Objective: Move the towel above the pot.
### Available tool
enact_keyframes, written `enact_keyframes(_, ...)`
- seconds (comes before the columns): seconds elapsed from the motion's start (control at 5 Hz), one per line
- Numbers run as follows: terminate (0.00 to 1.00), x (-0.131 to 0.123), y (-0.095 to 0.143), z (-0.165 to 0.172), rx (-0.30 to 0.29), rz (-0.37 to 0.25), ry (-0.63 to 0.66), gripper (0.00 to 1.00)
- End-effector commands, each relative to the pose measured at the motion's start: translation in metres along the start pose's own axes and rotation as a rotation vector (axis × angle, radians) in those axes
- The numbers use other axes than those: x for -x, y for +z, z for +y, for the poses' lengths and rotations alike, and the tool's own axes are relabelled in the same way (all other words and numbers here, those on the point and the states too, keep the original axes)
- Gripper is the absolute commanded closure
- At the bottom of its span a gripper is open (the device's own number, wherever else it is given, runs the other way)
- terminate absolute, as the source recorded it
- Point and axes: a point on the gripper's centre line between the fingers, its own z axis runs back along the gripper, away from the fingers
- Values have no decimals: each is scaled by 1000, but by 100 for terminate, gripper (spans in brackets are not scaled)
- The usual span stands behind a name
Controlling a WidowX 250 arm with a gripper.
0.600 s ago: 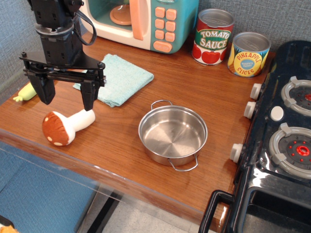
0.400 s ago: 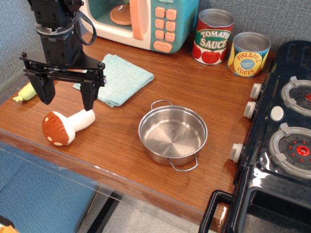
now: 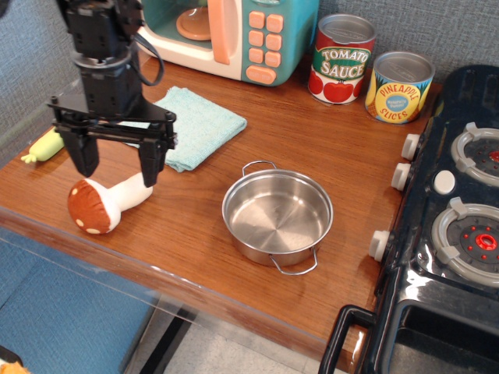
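The light teal folded towel [image 3: 199, 125] lies flat on the wooden counter, in front of the toy microwave and left of and behind the pot. The shiny steel pot [image 3: 277, 216] stands empty near the counter's front edge, with wire loop handles front and back. My black gripper [image 3: 117, 166] hangs open and empty, its two fingers pointing down, over the towel's left front edge and the toy mushroom. The arm hides the towel's left part.
A brown-capped toy mushroom [image 3: 101, 204] lies under the gripper. A yellow-green toy vegetable [image 3: 43, 146] lies at the far left. A teal toy microwave [image 3: 234, 35] stands behind, with a tomato sauce can [image 3: 341, 60] and a pineapple can [image 3: 399, 87]. A black toy stove [image 3: 452, 218] borders the right.
The gripper has moved a little to the right and slightly down, staying open. Towel, pot and mushroom have not moved.
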Motion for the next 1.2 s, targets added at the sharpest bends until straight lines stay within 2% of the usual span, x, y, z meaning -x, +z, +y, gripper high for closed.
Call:
enact_keyframes(0.0,0,-73,2,2,31,-83,-58,0)
enact_keyframes(0.2,0,-99,0,1,-2,-141,-135,0)
enact_keyframes(0.6,0,-122,-11,6,-39,-243,-108,0)
enact_keyframes(1.0,0,-124,-41,-5,-9,-241,-17,0)
